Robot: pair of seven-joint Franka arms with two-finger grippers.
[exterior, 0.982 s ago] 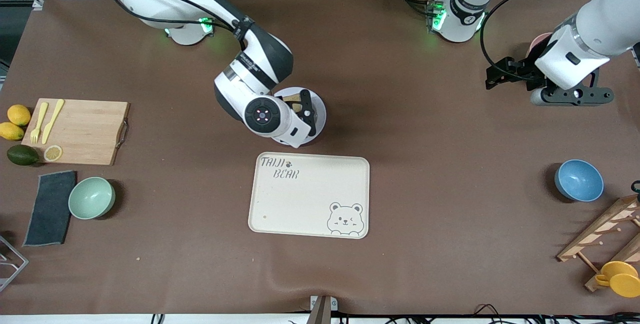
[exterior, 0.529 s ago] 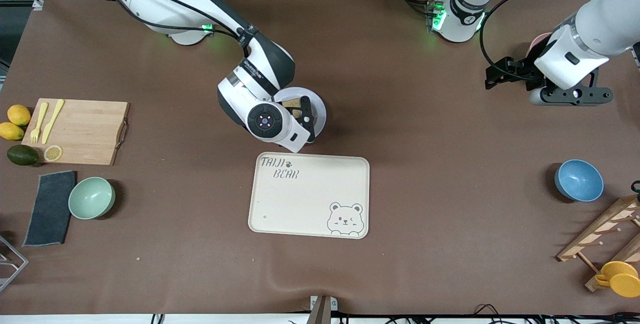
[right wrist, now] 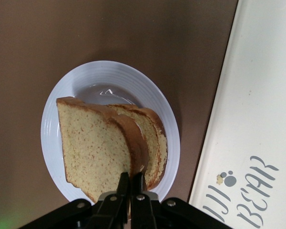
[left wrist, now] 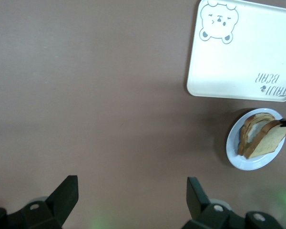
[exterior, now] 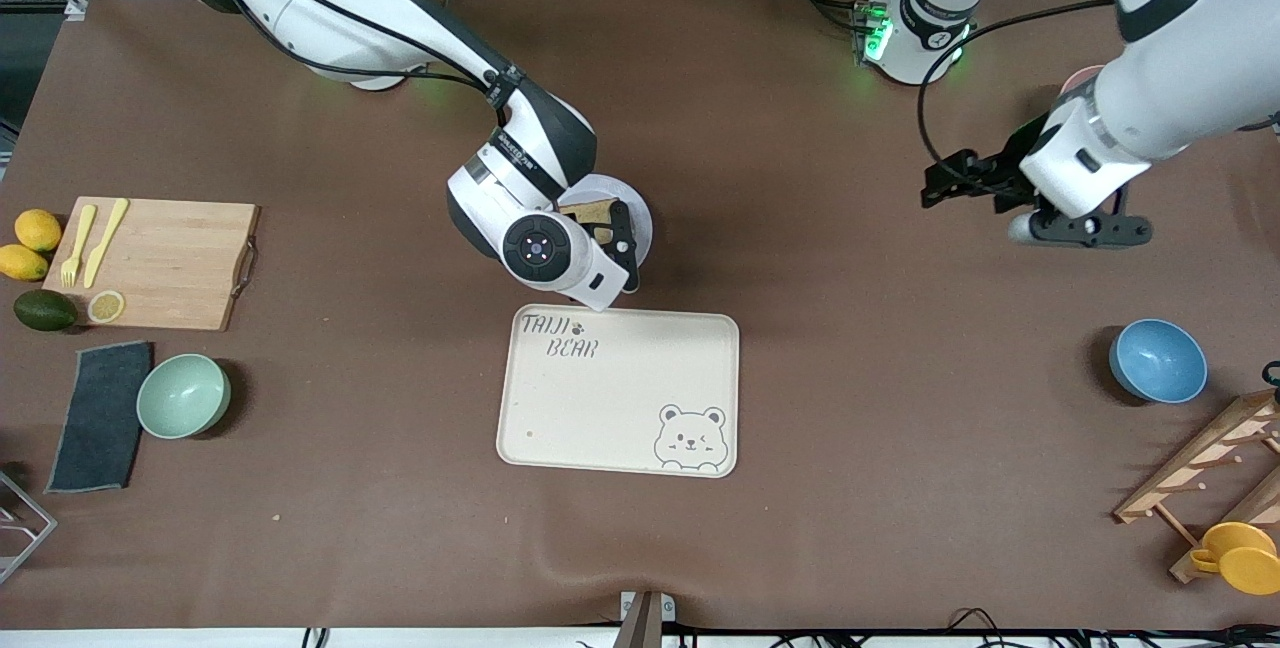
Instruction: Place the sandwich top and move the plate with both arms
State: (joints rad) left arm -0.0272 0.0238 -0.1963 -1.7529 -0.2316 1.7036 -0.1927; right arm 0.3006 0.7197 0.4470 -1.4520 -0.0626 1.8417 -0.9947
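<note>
Right wrist view — sandwich top [right wrist: 97, 148] in end effector [right wrist: 131, 183]

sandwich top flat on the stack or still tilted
Tilted. The sandwich top leans at an angle over the lower slice on the plate, one edge raised, pinched in the shut right gripper.

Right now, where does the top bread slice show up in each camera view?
Front view: top bread slice over the plate, mostly hidden by the right arm.
Left wrist view: the slice tilted over the plate, pinched at one edge.
Right wrist view: the slice in the right tool, over the sandwich.
Shared landmark: the bear tray.
</note>
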